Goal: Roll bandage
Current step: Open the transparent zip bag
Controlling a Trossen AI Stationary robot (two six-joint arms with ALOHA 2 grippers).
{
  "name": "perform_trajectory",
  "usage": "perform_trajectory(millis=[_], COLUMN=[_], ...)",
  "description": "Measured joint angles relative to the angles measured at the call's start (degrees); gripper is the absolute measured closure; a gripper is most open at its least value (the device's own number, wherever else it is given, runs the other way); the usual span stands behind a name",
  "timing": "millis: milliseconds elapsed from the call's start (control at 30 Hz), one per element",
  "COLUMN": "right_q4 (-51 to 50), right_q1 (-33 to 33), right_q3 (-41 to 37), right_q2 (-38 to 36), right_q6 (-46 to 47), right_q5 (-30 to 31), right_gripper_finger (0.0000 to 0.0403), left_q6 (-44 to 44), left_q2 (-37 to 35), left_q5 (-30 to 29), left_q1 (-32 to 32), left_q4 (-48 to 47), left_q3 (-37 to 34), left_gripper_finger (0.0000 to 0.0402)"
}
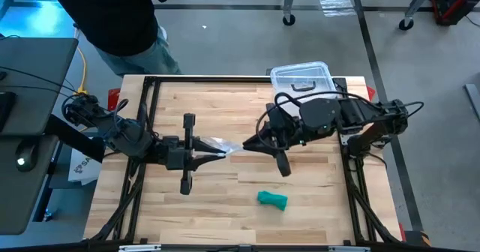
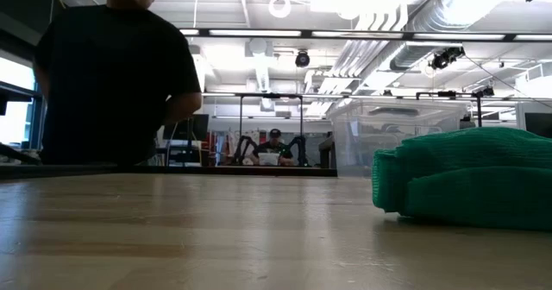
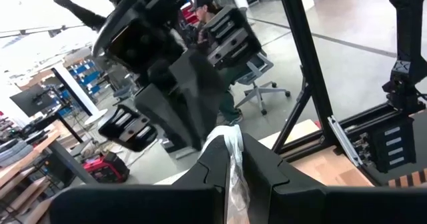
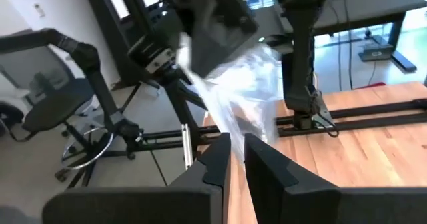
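Left end effector (image 1: 219, 154) and right end effector (image 1: 247, 146): raised above surface (image 1: 225, 199) centre, tips facing each other, each pinching opposite end of crinkly clear plastic bag (image 1: 222, 145) stretched between. Fingers (image 3: 217, 161) pressed together on plastic. Bandage (image 1: 272, 199): small green roll lying on surface, apart, nearer right end effector, below and toward front edge. Clear plastic box (image 1: 301, 77) behind right arm.

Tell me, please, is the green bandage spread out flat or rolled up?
Rolled up: the bandage lies as a small bundle near the table's front edge; the low view shows folded layers. Neither arm touches it.
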Motion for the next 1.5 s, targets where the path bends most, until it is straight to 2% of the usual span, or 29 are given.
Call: perform_trajectory(millis=[667,900,1233,1500], right_q4=[4.4,6.7,0.7,-0.7], right_q1=[-0.2,0.5,0.4,0.4], right_q3=[0.0,0.0,0.0,0.0], right_q2=[-0.8,-1.1,-0.9,-0.7], right_q6=[-3.5,-6.4,-5.9,-5.9], right_q5=[1.0,-2.2,-1.5,-1.5], right_gripper_finger=[0.0367,0.0364,0.0272,0.0265], left_q6=[-1.4,-1.4,-1.4,-1.4], left_q2=[0.0,0.0,0.0,0.0], left_q5=[0.1,0.1,0.1,0.1], left_q1=[0.0,0.0,0.0,0.0], left_q4=[-0.6,-1.0,-1.5,-1.4], left_q3=[0.0,0.0,0.0,0.0], left_gripper_finger=[0.0385,0.0385,0.0385,0.0385])
